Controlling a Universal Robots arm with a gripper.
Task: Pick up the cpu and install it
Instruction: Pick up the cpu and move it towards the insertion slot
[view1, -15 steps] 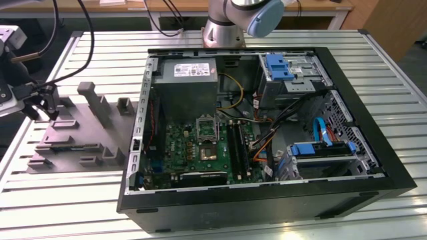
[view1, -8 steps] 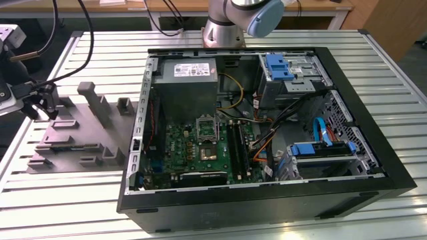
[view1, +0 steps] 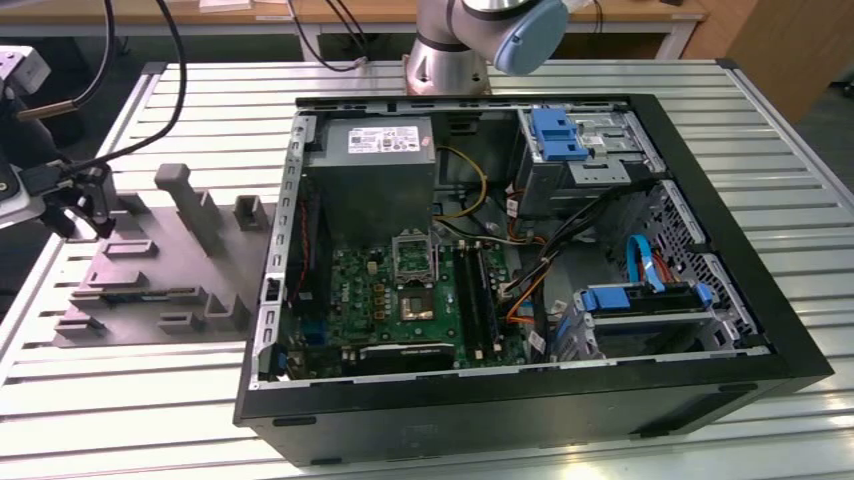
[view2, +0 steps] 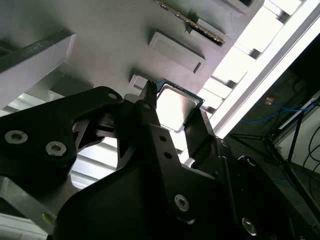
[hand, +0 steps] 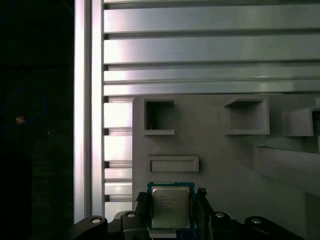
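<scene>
The cpu is a small, thin square chip with a silvery metal top and a narrow green rim, seen in both wrist views. It is top side up at the tip of the end effector, at the exterior view's far left.

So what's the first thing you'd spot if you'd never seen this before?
The big open computer case in the middle of the exterior view, full of wires and a green board. Then the grey fixture plate at that view's left. In both wrist views the gripper pinches a small shiny square, the cpu, between its fingers, over that plate.
</scene>
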